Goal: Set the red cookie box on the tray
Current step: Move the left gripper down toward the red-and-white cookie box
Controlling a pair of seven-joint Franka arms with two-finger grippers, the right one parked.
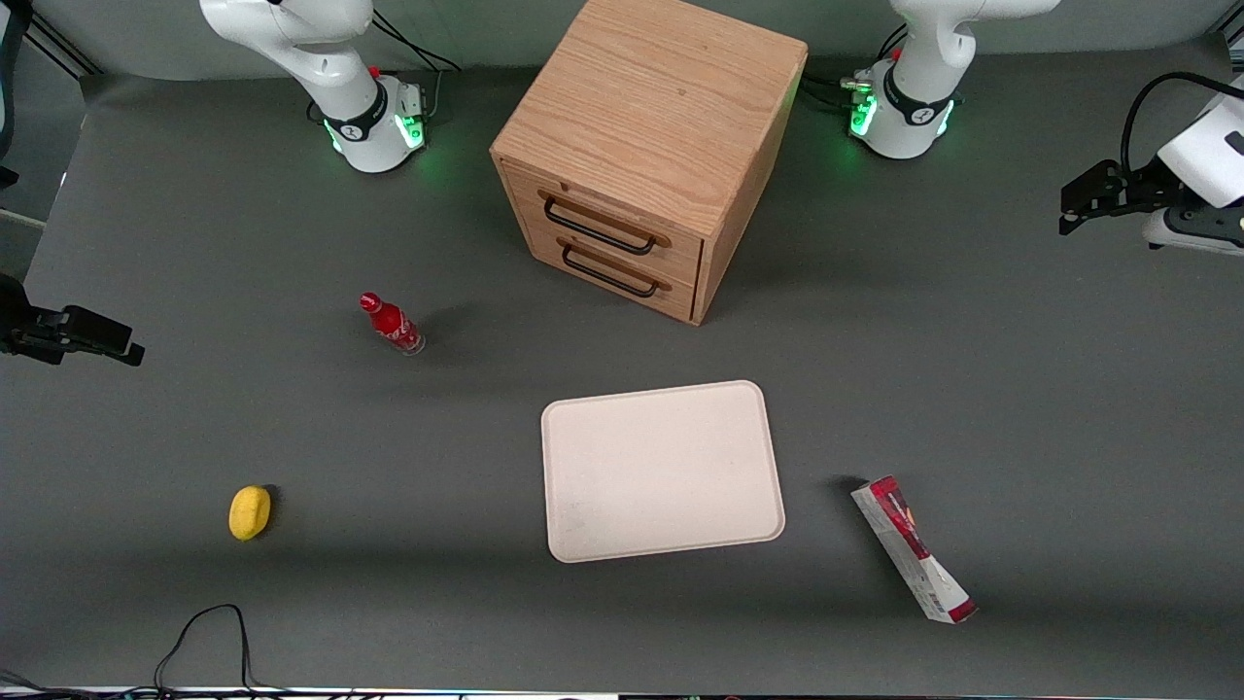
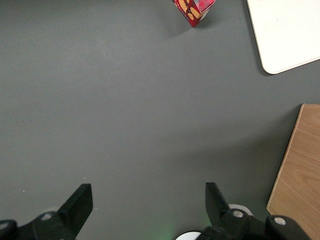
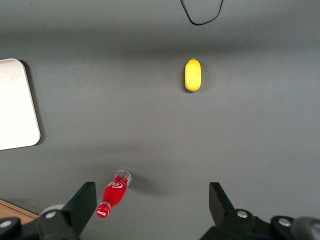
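The red cookie box [image 1: 914,549] lies flat on the dark table beside the cream-white tray [image 1: 661,472], toward the working arm's end and a little nearer the front camera. One end of the box shows in the left wrist view [image 2: 194,10], along with a corner of the tray [image 2: 285,30]. My left gripper [image 1: 1074,209] hangs above the table at the working arm's end, well apart from the box and farther from the front camera. In the left wrist view the gripper [image 2: 147,192] is open and empty over bare table.
A wooden drawer cabinet [image 1: 651,146] stands farther from the camera than the tray; its edge shows in the left wrist view [image 2: 300,170]. A small red bottle [image 1: 391,324] and a yellow lemon-like object [image 1: 250,511] lie toward the parked arm's end. A black cable [image 1: 209,632] loops near the front edge.
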